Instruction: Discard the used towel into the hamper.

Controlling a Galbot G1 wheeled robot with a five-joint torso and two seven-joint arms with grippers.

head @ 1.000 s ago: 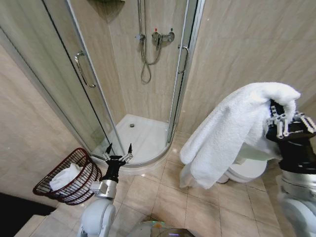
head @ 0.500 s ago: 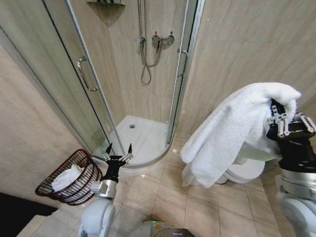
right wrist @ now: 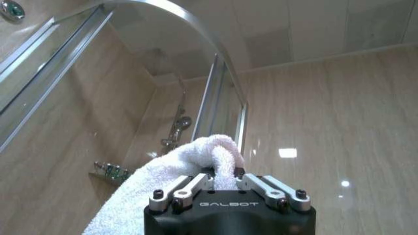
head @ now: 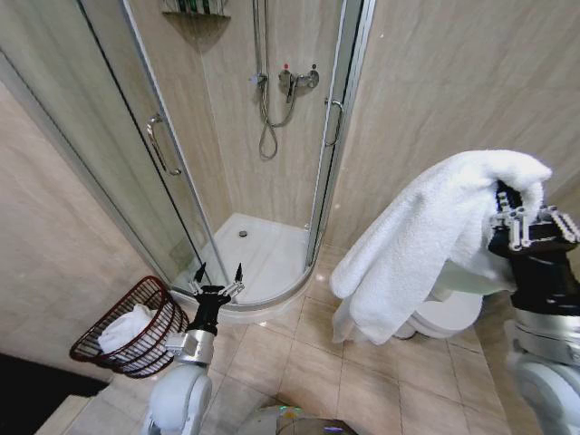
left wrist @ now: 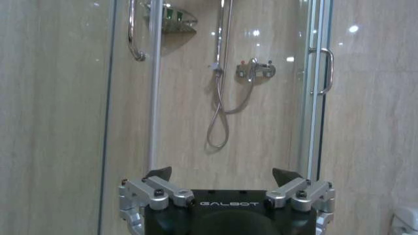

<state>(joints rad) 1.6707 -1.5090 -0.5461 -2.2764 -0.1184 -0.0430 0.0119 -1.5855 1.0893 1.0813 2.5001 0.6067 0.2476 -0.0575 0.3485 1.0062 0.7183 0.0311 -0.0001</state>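
Two grippers show in the head view, and neither has shifted relative to the robot over the last second; what changes is the whole picture. The shower fittings slide slightly, a wall shelf creeps in at 12 o'clock, and the hamper (head: 131, 328) drifts a little to the right and down at about 8 o'clock. That reads as the camera moving with the robot, not the things moving.

The right gripper (head: 518, 217), held high at 3 o'clock, stays clenched on the towel (head: 426, 240); the right wrist view shows its fingers pinched together on a fold of white cloth (right wrist: 216, 152), with the rest draping down toward the floor tiles. The left gripper (head: 218, 276) sits low at 7 o'clock, spread wide and holding nothing, pointed at the shower enclosure (head: 272, 163), just beside the hamper's rim.

The hamper stands on the floor against the left wall and already holds something white. Towel and hamper remain well apart, on opposite sides of the view. My judgement: the robot is reorienting toward the basket, and the carry across is barely under way.
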